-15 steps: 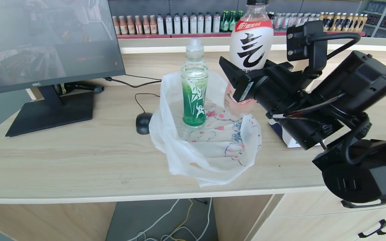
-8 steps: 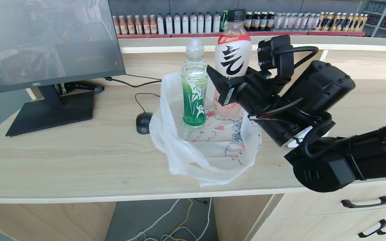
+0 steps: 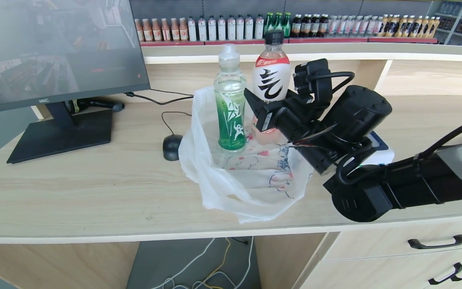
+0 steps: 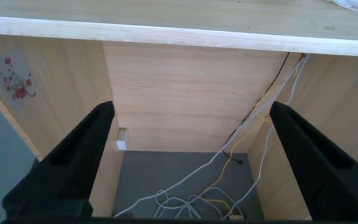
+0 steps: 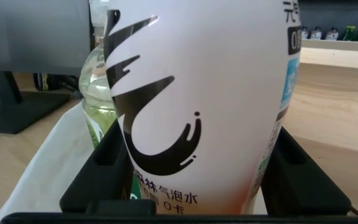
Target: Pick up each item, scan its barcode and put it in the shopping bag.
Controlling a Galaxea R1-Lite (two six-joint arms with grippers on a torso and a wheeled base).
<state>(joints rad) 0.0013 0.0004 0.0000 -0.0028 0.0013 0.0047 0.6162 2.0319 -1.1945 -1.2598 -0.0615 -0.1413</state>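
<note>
Right gripper (image 3: 269, 120) clamped on the white-labelled, black-capped drink bottle (image 3: 271, 76) at the shopping bag's (image 3: 251, 188) mouth.
The bottle is upright (base hidden behind the fingers). The green-labelled bottle (image 3: 230, 116) stands in the bag just beside it at nine o'clock. The left gripper (image 4: 191, 118) is spread wide below the counter (image 3: 74, 188).

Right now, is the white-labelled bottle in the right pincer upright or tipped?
Upright: the white-labelled bottle, gripped by the right pincer, has its black cap straight up, parallel to the standing green bottle beside it.
</note>
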